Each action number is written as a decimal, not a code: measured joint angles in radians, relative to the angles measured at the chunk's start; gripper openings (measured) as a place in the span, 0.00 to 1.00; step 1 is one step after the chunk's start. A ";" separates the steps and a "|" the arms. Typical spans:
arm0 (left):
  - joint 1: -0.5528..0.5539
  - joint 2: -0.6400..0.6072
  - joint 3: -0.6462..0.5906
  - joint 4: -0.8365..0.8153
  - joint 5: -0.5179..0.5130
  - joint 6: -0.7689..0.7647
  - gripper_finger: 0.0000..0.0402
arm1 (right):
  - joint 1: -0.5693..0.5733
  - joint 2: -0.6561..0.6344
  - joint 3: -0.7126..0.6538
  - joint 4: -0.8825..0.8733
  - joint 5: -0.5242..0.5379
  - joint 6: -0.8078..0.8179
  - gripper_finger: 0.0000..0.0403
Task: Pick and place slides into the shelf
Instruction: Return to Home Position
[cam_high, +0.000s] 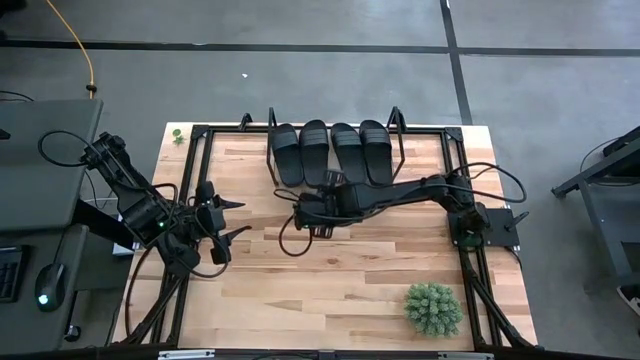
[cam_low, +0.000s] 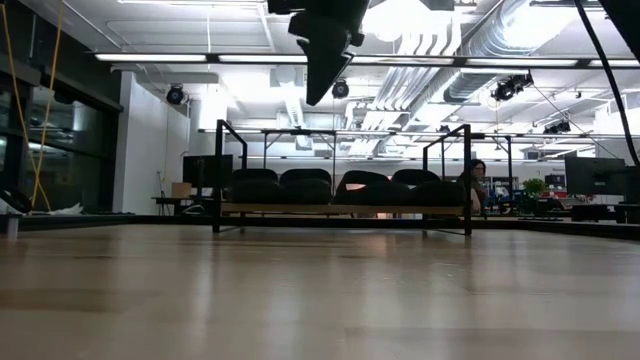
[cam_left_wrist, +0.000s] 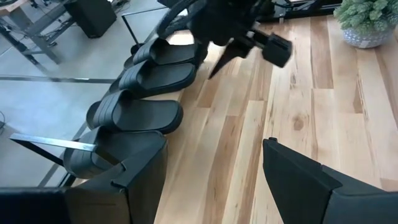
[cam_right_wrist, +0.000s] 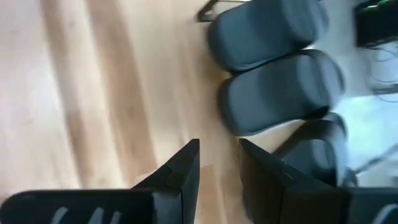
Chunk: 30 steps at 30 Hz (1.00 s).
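Note:
Several black slides (cam_high: 330, 152) lie side by side, soles down, on the shelf (cam_low: 340, 209) at the table's far edge; the right wrist view shows some of them (cam_right_wrist: 280, 93). My right gripper (cam_high: 298, 214) hangs above the tabletop just in front of the shelf, pointing down at a slant. Its fingers (cam_right_wrist: 217, 162) are a narrow gap apart with nothing between them. My left gripper (cam_high: 235, 220) waits over the table's left side, partly open and empty (cam_left_wrist: 214, 180).
A green potted plant (cam_high: 432, 307) stands at the near right of the table. A small green plant (cam_high: 177, 135) sits at the far left corner. Black frame tubes run along the table's edges. Bare wood lies between the two grippers.

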 joint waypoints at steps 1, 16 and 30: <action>0.000 0.000 0.000 0.001 0.000 0.000 0.61 | 0.003 0.000 0.000 -0.003 -0.018 -0.004 0.25; 0.000 0.000 0.000 0.039 -0.003 0.000 0.61 | 0.127 -0.127 0.000 0.092 -0.225 -0.064 0.25; 0.000 0.000 0.000 0.043 -0.051 0.000 0.61 | 0.248 -0.286 -0.107 0.157 -0.212 -0.119 0.25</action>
